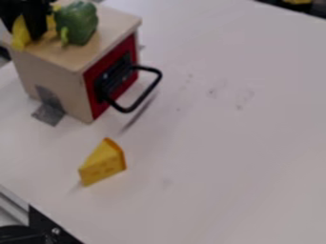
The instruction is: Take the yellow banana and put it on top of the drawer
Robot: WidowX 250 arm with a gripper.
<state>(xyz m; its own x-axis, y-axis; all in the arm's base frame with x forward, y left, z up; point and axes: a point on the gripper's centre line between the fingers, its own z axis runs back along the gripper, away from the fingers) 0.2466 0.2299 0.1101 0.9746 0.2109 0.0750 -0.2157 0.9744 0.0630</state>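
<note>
1 yellow cheese wedge sits on the table, toward the front. Behind it's the wooden drawer, red front, black handle sticking out. Up on its top, left side, is the yellow banana, right at the black gripper; honestly can't tell if that's clenched or released. Green pepper sits just right of them.

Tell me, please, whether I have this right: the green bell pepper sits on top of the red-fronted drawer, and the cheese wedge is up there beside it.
Not quite: the camera view shows the cheese wedge down on the white table. The green bell pepper is indeed on top of the red-fronted drawer.
</note>
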